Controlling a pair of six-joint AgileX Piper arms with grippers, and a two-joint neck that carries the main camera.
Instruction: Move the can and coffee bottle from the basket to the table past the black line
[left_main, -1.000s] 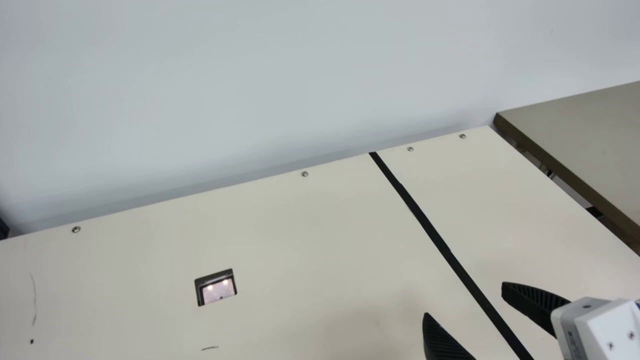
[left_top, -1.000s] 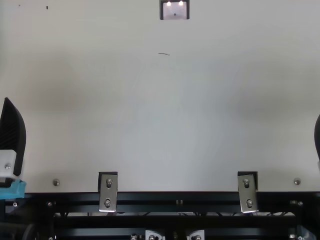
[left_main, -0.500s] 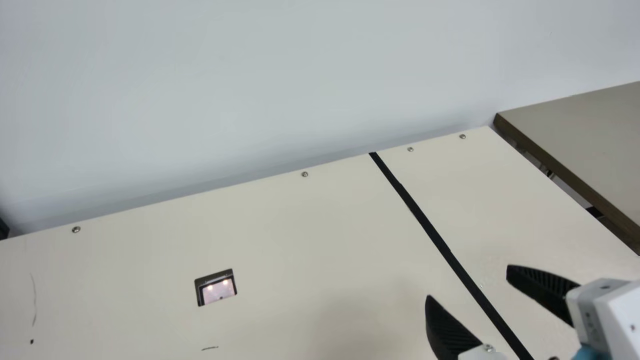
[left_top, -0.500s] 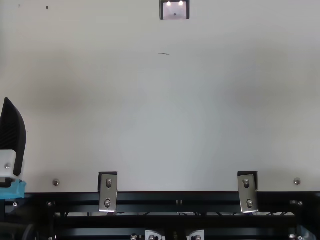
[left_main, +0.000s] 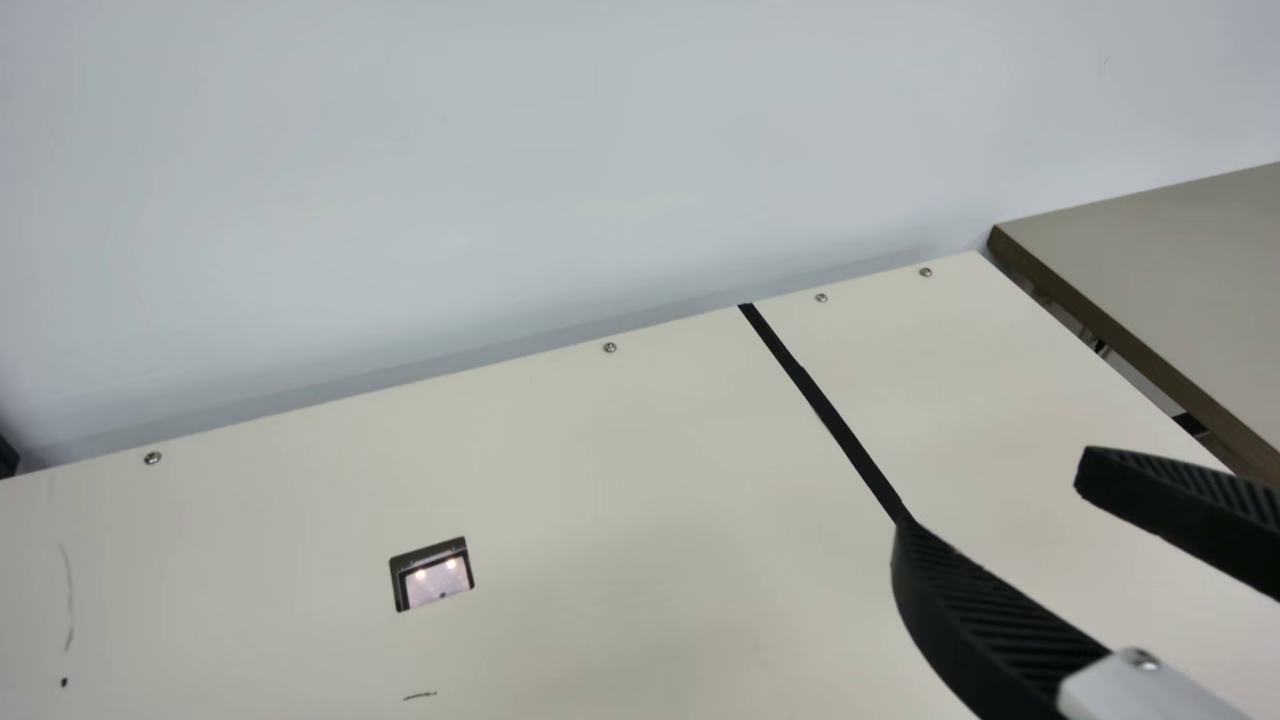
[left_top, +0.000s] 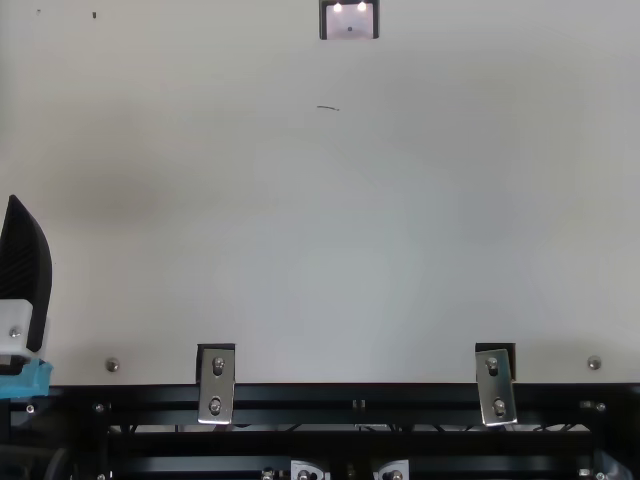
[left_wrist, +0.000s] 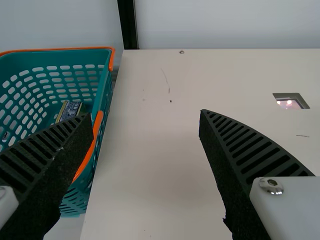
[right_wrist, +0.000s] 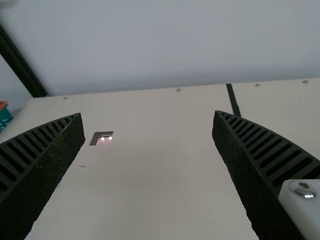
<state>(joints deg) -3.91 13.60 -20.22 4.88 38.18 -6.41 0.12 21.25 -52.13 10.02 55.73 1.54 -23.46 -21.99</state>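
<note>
The right gripper (left_main: 994, 490), lower right in the main view, gapes wide on nothing, one tip overlapping the black line (left_main: 797, 372). The left gripper (left_top: 25, 270), at the top view's left edge, is wide too, and empty. Left in its wrist view, the basket (left_wrist: 30, 59) holds a printed container (left_wrist: 70, 109); can or bottle, I cannot tell.

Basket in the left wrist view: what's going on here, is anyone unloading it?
Nothing is held at this moment. The left gripper is open near the teal basket, where what looks like a can lies. The right gripper is open too, above the table near the black line.
</note>
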